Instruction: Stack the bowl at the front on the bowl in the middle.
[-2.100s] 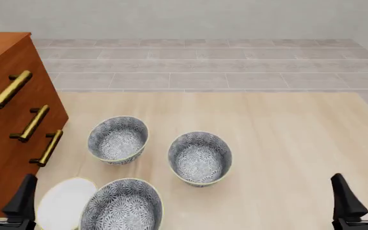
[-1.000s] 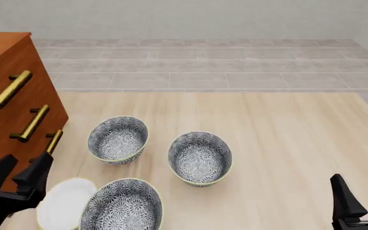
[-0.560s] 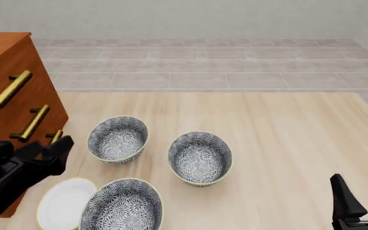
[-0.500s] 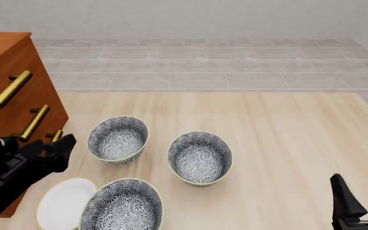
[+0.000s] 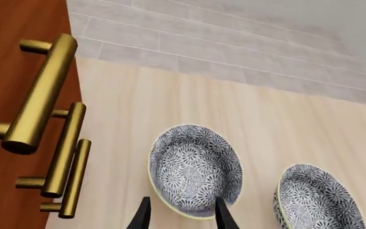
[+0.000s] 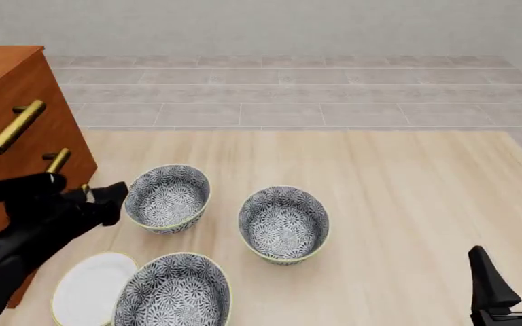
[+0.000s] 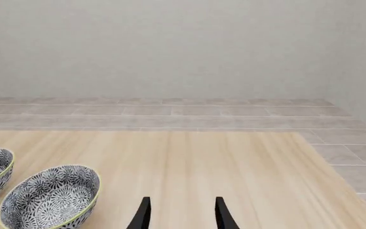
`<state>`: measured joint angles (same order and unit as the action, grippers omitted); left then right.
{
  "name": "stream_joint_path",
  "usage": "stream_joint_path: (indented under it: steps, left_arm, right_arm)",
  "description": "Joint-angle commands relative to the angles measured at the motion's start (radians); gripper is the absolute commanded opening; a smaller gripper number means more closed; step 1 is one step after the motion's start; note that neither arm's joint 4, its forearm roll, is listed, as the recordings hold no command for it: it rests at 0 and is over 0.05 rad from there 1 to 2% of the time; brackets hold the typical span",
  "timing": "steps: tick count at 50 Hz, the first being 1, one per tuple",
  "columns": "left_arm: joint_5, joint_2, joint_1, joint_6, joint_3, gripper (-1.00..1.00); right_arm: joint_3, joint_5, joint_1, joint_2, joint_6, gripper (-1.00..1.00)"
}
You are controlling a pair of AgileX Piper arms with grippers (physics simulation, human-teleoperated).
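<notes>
While parted, left gripper (image 5: pixel 178 213) empty.

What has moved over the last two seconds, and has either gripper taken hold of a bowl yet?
Only the left arm moved: the left gripper rose from the near left corner and swung forward, now open beside the far-left bowl, holding nothing. The right gripper stayed parked, open. The bowl at the front, the bowl in the middle and the white plate stayed put.
</notes>
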<state>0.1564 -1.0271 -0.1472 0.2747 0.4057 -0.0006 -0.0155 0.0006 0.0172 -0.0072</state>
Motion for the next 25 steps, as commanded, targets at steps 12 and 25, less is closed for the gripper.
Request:
stream_joint_path:
  steps: [12, 25]
  left_arm:
    - [0.124, -0.2, 0.036, -0.018, 0.031, 1.0]
    - [0.191, -0.313, 0.06, -0.014, 0.048, 1.0]
  right_arm:
    - [0.0, -0.002, 0.0, 0.002, 0.0, 1.0]
    - [0.0, -0.002, 0.0, 0.002, 0.0, 1.0]
